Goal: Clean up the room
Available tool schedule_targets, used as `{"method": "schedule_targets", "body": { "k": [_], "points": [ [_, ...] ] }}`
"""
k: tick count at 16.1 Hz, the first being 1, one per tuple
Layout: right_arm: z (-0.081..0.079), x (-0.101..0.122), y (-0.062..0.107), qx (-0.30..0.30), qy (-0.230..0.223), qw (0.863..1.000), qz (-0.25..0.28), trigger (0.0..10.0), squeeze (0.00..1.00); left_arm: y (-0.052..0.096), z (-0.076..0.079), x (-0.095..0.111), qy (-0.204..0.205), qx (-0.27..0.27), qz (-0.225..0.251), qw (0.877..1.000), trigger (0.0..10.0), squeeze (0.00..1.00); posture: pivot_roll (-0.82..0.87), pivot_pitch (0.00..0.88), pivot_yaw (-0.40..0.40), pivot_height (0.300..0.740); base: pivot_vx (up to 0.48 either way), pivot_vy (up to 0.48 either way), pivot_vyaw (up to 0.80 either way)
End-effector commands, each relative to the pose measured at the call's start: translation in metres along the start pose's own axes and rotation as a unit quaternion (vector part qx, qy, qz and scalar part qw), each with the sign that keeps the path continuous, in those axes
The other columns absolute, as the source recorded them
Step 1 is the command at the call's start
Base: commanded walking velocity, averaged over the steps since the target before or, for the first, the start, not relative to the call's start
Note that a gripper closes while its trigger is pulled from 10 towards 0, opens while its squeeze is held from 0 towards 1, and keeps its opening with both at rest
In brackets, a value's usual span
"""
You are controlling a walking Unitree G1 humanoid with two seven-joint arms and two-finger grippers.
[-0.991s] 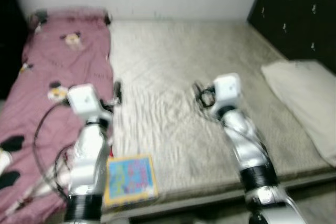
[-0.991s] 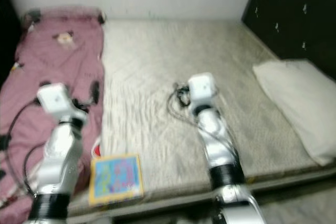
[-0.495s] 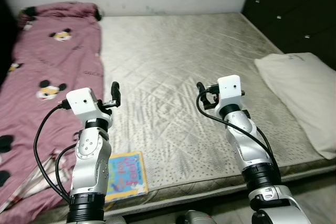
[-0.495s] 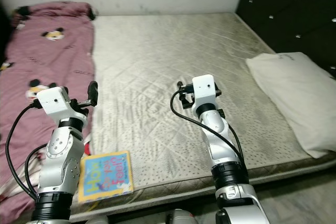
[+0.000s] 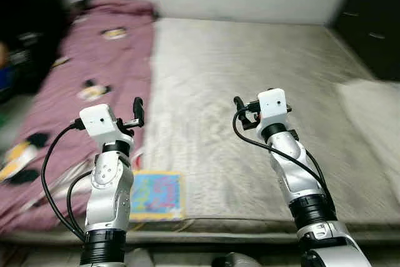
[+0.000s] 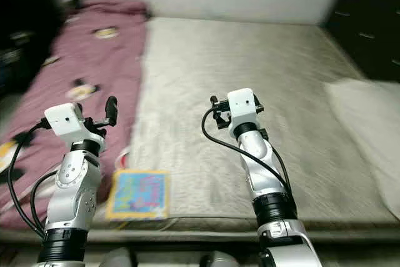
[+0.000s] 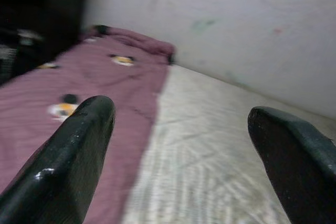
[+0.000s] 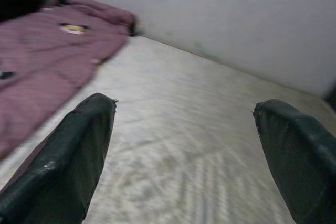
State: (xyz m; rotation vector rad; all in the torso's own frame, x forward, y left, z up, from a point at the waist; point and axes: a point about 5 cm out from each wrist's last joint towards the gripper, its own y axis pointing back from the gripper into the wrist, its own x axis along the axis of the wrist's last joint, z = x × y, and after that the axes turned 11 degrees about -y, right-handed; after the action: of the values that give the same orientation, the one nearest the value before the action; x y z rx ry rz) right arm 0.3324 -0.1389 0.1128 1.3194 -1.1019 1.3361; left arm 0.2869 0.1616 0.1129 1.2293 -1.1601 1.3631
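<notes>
No legible text anywhere.

1. Motion blur smears the pillow (image 5: 375, 117) at three o'clock, cut off by the edge.
2. The left arm hides part of the colourful book (image 5: 156, 193).
3. Dark clutter (image 5: 19, 60) at nine o'clock is unreadable.

Maroon blanket (image 5: 94, 73) with cartoon patches, grey quilted mattress (image 5: 250, 73), bright blue-and-yellow book (image 5: 156, 195)
</notes>
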Motion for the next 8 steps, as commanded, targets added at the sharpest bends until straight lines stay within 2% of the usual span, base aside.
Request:
{"method": "schedule_targets", "body": {
  "k": [1, 6, 8],
  "points": [
    [-0.0011, 0.0046, -0.0032, 0.004, 0.0, 1.0, 0.007, 10.0, 0.0, -0.0006, 0.0003, -0.0004, 0.0, 0.003, -0.005, 1.0, 10.0, 0.0, -0.06, 0.0, -0.047, 0.74, 0.0, 0.0, 0.0],
    [-0.0011, 0.0046, -0.0035, 0.004, 0.0, 1.0, 0.008, 10.0, 0.0, -0.0009, 0.0002, -0.0003, 0.001, 0.001, -0.005, 1.0, 10.0, 0.0, -0.06, 0.0, -0.046, 0.74, 0.0, 0.0, 0.0],
    [-0.0014, 0.0048, -0.0037, 0.004, 0.001, 1.0, 0.009, 10.0, 0.0, -0.0013, 0.0003, -0.0003, 0.001, -0.001, -0.005, 1.0, 10.0, 0.0, -0.06, 0.0, -0.046, 0.74, 0.0, 0.405, 0.0]
  ]
}}
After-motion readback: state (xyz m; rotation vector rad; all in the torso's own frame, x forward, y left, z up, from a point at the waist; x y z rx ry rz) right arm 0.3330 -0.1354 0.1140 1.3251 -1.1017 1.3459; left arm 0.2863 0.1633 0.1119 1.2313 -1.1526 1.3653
